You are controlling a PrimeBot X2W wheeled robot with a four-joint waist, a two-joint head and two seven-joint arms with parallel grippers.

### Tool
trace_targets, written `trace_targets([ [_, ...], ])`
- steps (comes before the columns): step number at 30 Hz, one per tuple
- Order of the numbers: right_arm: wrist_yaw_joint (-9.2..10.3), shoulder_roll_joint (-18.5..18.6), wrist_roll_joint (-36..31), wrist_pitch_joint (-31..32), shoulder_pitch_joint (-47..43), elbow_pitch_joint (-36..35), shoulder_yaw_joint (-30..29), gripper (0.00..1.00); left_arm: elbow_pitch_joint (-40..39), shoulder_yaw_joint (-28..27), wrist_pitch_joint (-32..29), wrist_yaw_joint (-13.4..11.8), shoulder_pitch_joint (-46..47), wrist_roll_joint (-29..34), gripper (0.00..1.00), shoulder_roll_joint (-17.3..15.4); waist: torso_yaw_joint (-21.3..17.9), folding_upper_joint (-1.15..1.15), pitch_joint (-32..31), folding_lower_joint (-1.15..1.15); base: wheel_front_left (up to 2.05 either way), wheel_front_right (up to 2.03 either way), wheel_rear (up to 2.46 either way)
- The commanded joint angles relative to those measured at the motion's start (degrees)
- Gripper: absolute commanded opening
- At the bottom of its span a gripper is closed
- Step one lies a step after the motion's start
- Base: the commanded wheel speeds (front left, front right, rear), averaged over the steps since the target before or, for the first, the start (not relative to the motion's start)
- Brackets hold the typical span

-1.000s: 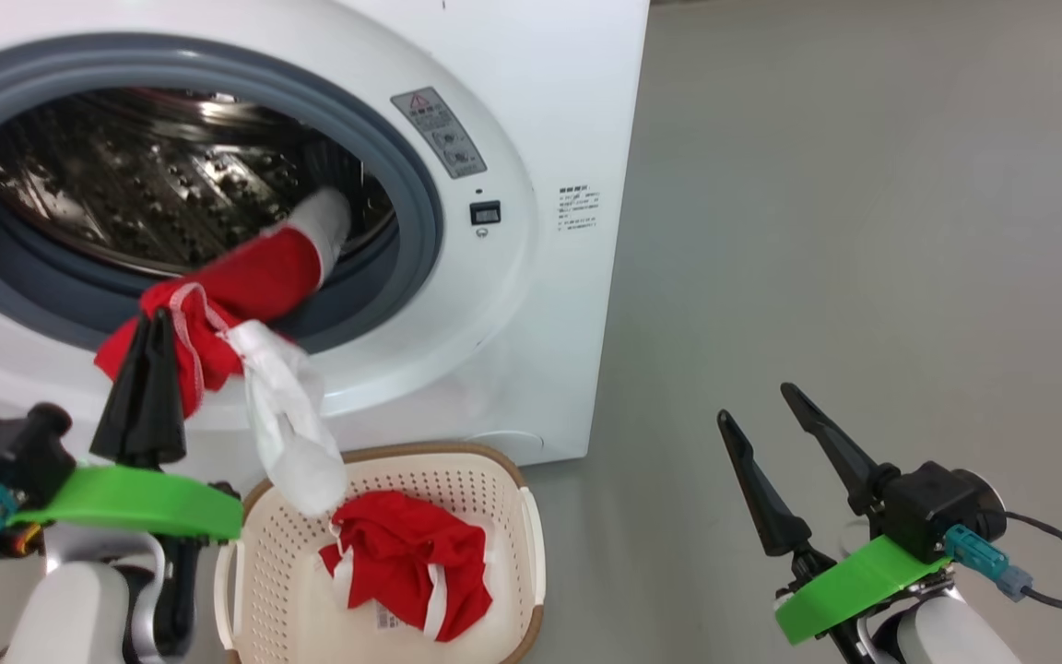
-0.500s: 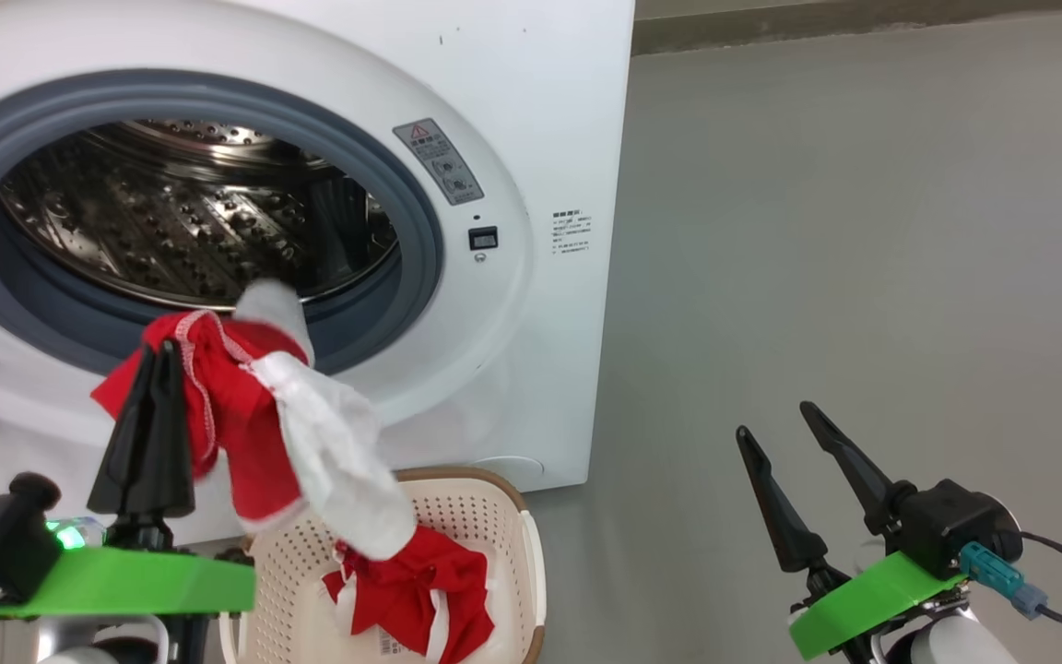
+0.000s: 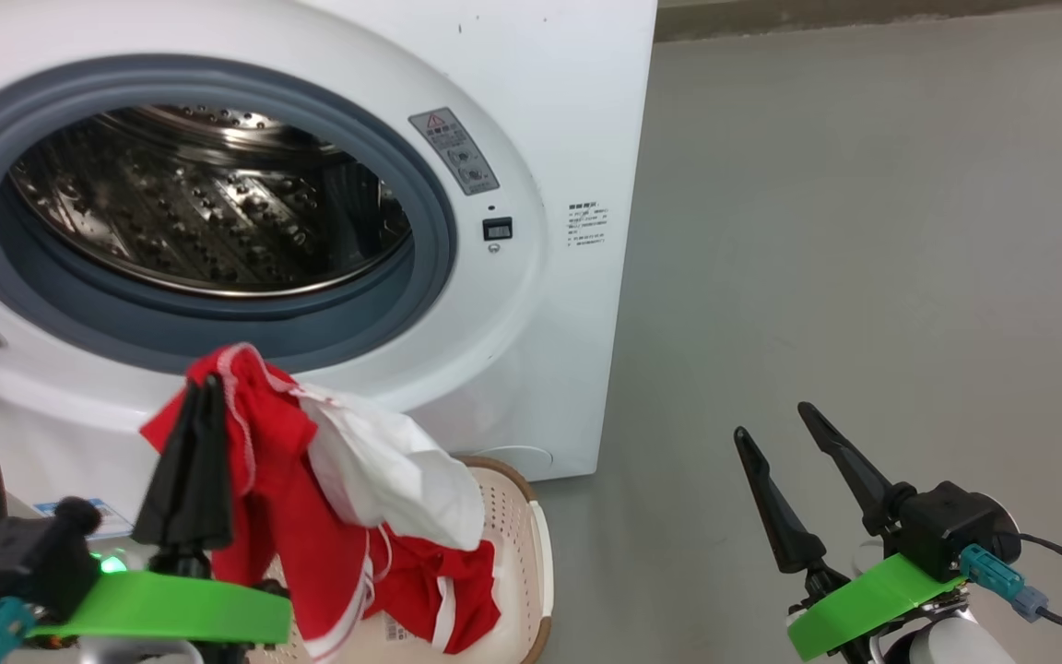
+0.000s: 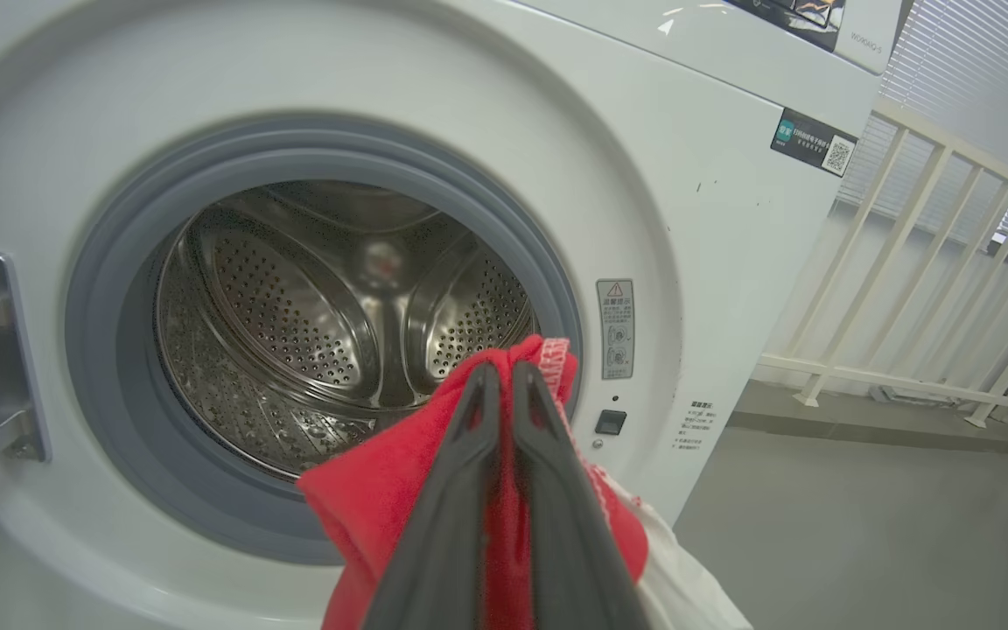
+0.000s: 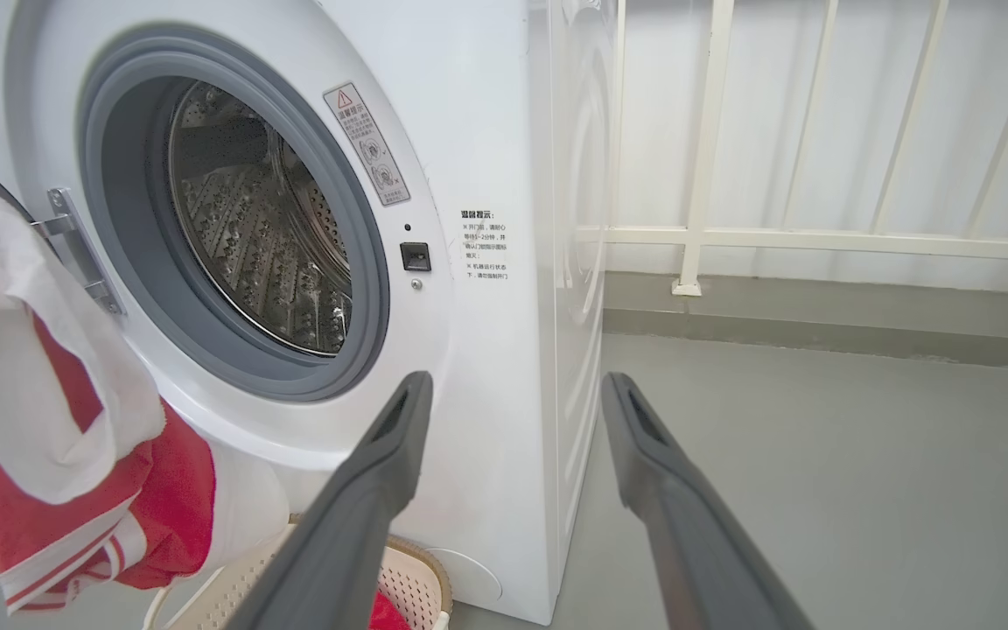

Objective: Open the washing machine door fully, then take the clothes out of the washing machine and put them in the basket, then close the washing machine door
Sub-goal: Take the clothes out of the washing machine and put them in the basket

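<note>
— So, how far along?
— Past halfway, at a guess. Washer (image 3: 568, 92) open, drum (image 3: 208, 212) bare as far as seen. 1 garment (image 3: 466, 599) in basket (image 3: 538, 563); 2nd garment (image 3: 273, 480) pinched in left hand (image 3: 202, 383), hanging over it. Right hand (image 3: 772, 420) spread wide, empty, well apart.
— Textures?
— Limp red cloth, white trim; glossy holed steel; stiff perforated plastic. Drop and closing-up left.

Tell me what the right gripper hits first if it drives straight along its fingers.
Probably the big white front-loading washing machine: the right gripper, jaws open, points at its front right corner. Depth is unclear; it might graze past along the side wall.
</note>
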State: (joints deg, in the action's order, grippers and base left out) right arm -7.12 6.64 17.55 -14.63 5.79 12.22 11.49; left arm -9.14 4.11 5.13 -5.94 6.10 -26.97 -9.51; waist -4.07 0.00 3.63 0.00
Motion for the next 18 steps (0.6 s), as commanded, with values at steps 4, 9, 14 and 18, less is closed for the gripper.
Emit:
trace_targets([
  [4, -0.36, 0.07, -0.63, -0.37, 1.42, -1.59, 1.17, 1.0, 4.85, -0.77, 0.47, 1.37, 2.76, -1.5, 0.0, 0.46, 0.01, 0.0, 1.99, 0.0, 0.0, 0.0, 0.0],
  [9, -0.36, 0.03, -0.56, -0.37, 2.6, -1.52, 1.55, 1.0, 14.94, 0.54, 1.0, 3.08, 6.59, -2.74, 0.0, 1.59, -0.48, 0.0, 4.51, 0.0, 0.0, 0.0, 0.0],
  [14, -0.36, -0.07, -0.54, -0.37, 4.01, -1.57, 1.76, 1.0, 26.28, 2.38, -0.15, 4.24, 11.24, -2.19, 0.0, 1.45, -1.46, 0.0, 7.42, 0.0, 0.0, 0.0, 0.0],
  [18, -0.36, -0.09, -0.61, -0.37, 4.99, -1.81, 1.56, 1.0, 34.46, 2.97, -1.08, 5.13, 15.73, -2.94, 0.0, 2.03, -1.83, 0.0, 10.03, 0.0, 0.0, 0.0, 0.0],
])
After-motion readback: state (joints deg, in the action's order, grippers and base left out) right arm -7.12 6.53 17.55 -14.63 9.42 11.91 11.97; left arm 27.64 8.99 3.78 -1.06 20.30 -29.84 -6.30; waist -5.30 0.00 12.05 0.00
